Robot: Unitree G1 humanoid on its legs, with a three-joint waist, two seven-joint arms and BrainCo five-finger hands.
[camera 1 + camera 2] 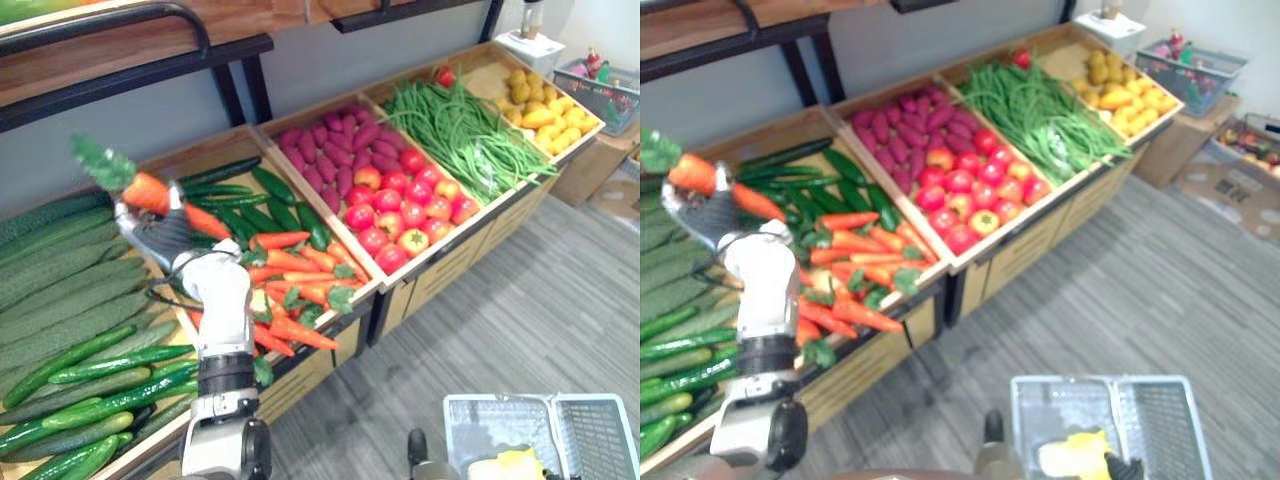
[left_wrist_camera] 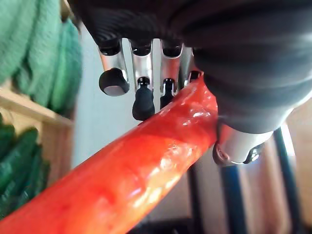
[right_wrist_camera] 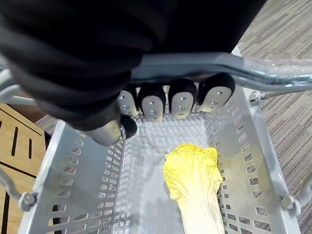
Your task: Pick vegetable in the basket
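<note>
A grey, striped plank floor runs beside a long wooden display stand split by slats into open bins. From the stand's left end they hold long, bumpy pale-green cucumbers, smooth dark cucumbers with a heap of tapered orange carrots, oval purple tubers behind round red tomatoes, a tangle of thin green beans, and lumpy yellow produce (too small to name).

The left robot hand is clenched around a glossy, slightly knobbly carrot, held in the air above the slat between the bumpy cucumbers and the carrot bin, toward the stand's back edge. Its long axis slants: the feathery green top points up toward the back left corner, the narrow tip down toward the carrot heap. The fingers cover part of its middle.

The right robot hand is curled over the smooth grey handle of a perforated grey plastic basket, which hangs over the floor off the stand's front edge and is cut off in the eye views. Inside lies a crinkled pale-yellow cabbage.
</note>
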